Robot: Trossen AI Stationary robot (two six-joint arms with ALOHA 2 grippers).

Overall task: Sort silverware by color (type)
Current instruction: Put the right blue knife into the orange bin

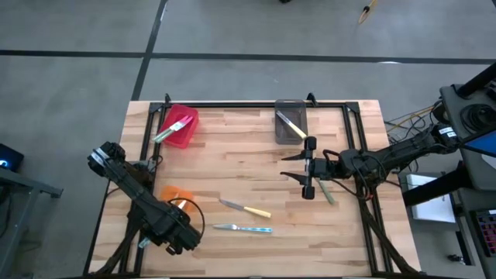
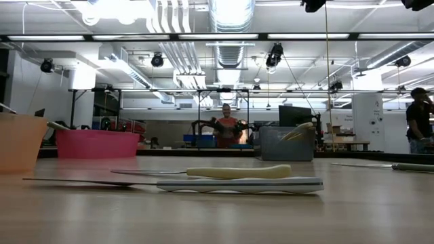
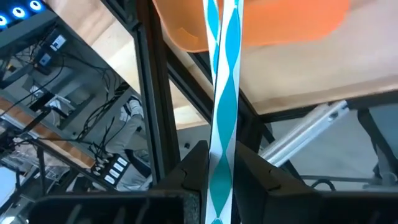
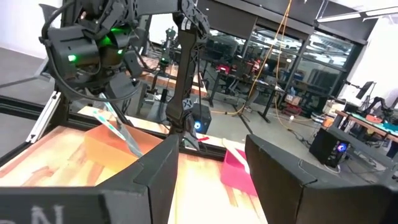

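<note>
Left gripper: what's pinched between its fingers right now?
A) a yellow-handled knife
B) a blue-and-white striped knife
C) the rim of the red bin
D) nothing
B: the left wrist view shows the left gripper shut on a blue-and-white striped knife, pointing toward the orange bin.

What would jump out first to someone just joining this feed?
The left gripper, at the table's near-left corner beside the orange bin, is shut on a blue-handled knife. The right gripper hovers open near the grey bin. Two loose knives, yellow-handled and blue-handled, lie on the table between the arms.
</note>
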